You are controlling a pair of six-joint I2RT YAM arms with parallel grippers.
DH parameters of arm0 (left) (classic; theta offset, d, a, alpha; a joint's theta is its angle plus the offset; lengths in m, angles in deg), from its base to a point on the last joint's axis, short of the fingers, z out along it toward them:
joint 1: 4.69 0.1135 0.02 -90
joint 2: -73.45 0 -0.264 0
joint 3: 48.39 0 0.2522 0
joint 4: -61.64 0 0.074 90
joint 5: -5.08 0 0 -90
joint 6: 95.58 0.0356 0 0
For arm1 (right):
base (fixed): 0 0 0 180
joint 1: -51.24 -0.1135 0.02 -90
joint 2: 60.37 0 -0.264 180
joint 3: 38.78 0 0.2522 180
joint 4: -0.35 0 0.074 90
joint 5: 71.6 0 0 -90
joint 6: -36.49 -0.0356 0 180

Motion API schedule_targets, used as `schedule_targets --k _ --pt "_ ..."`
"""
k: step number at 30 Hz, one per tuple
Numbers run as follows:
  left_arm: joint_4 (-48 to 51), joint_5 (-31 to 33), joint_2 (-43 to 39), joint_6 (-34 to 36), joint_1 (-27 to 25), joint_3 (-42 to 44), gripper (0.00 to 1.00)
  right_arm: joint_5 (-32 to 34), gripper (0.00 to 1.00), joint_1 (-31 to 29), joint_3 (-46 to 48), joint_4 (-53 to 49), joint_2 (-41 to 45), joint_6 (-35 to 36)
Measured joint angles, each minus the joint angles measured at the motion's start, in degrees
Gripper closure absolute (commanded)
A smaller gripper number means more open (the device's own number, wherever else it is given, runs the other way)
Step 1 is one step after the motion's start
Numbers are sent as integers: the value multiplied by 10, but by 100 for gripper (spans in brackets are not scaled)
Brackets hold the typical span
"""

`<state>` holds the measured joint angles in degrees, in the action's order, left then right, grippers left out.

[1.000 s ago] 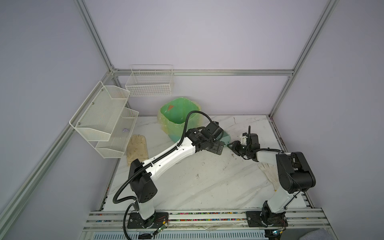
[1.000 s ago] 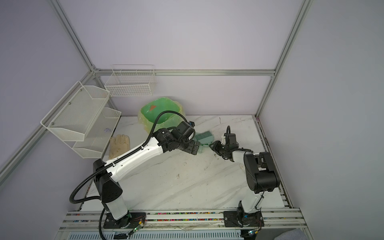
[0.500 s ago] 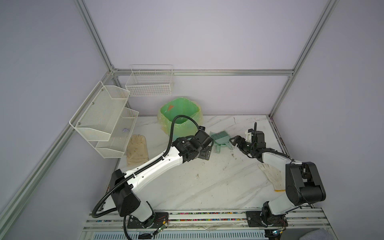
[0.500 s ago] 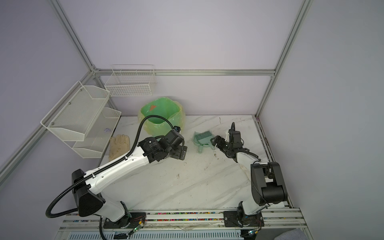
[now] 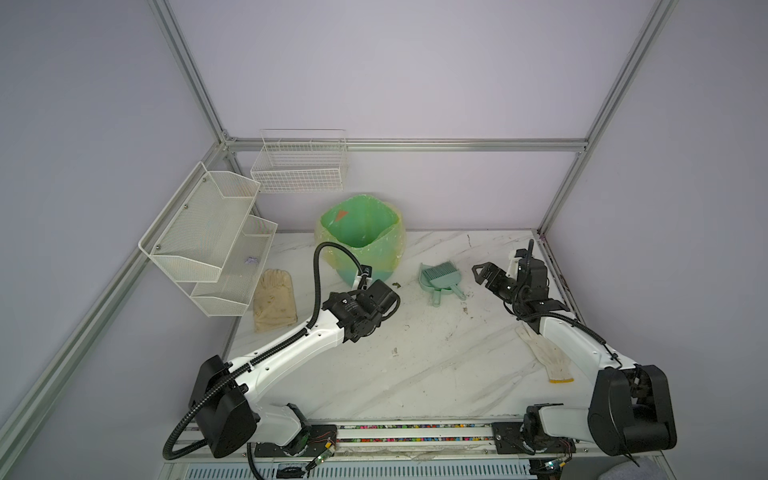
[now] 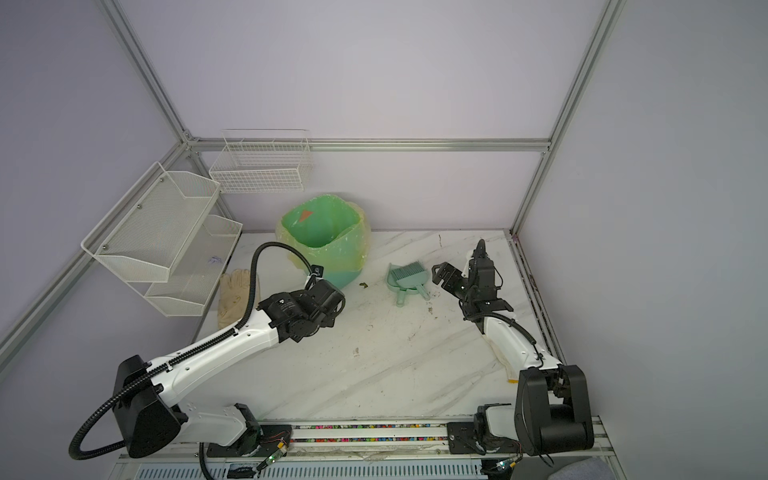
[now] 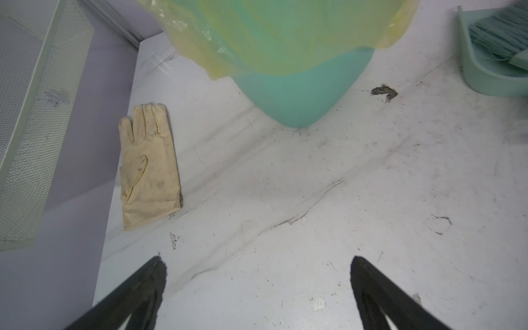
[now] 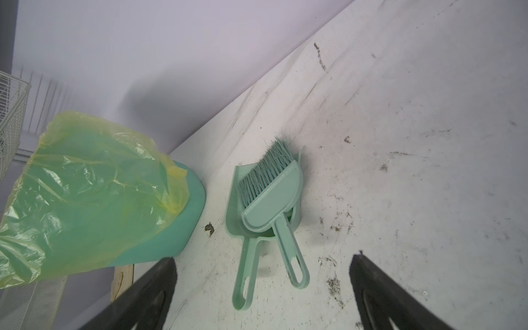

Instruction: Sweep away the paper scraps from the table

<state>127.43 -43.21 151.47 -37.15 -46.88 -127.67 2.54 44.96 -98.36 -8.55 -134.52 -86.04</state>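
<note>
No paper scraps show in any view. The white veined table [image 5: 415, 365] carries scuffs and dark grime. A mint-green dustpan [image 5: 436, 280] lies flat on it with a matching brush [image 8: 274, 188] resting inside, both handles pointing toward the front edge. That gripper is open and empty, hovering just right of the dustpan [image 6: 405, 278] in both top views. My left gripper [image 7: 257, 263] is open and empty above bare table, facing the green-bagged bin [image 7: 297, 100].
The bin [image 5: 361, 241] stands at the back centre, with a dark speck [image 5: 397, 285] beside it. A beige glove [image 5: 274, 299] lies at the left under the wire racks [image 5: 208, 237]. A white knitted glove [image 5: 544, 357] lies under my right arm. A rail [image 5: 395, 428] runs along the front edge.
My right gripper opened, let go of the dustpan and brush, and drew back to the right. The left arm pulled back from the dustpan toward the front left.
</note>
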Motion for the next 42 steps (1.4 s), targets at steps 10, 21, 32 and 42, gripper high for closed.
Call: schedule_targets --k 10,21,32,42 --pt "-176 -31 -79 71 125 162 0 73 3 2 0 -5 45 13" --pt "-414 7 -134 128 196 293 0 151 3 2 11 -5 45 32" --pt "-718 55 -116 229 252 420 0 282 3 2 35 4 55 50" --pt "-953 -57 -15 263 346 494 0 405 3 2 128 50 152 23"
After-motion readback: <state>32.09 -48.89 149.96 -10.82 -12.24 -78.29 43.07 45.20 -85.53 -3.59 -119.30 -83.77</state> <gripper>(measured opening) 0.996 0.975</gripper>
